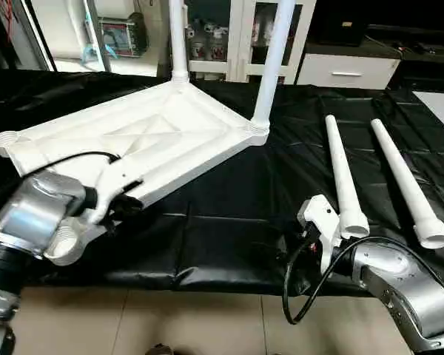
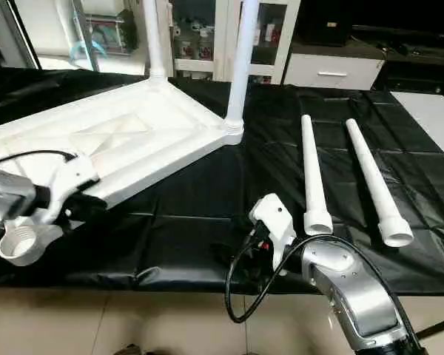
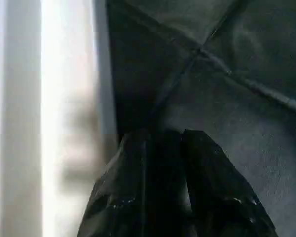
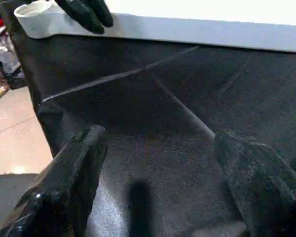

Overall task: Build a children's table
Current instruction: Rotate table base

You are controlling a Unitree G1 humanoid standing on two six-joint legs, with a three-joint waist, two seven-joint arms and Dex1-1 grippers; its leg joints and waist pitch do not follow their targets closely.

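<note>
The white plastic children's table [image 1: 140, 140] lies upside down on the black-covered surface [image 1: 229, 214]; the left end effector [image 2: 85, 205], narrowly parted, is beside its rim. The right end effector [image 4: 163, 177], wide open and empty, should take the nearer white tapered leg [image 1: 344, 177] by its wide end.

The white rectangular plastic tabletop [image 1: 144, 137], upper left of the frame, looks smooth with a soft sheen, its ribbed underside moulded. The long tapered white tube legs [image 1: 345, 177] at the right look like the same smooth plastic. The black sheet covering the table [image 1: 229, 214] is glossy, creased, and catches the light like vinyl or leatherette. The forearms [image 1: 29, 214] at the bottom corners are brushed silver metal. The right gripper [image 4: 153, 182] has black fingers [image 4: 64, 182] of a shiny rubbery look.
</note>
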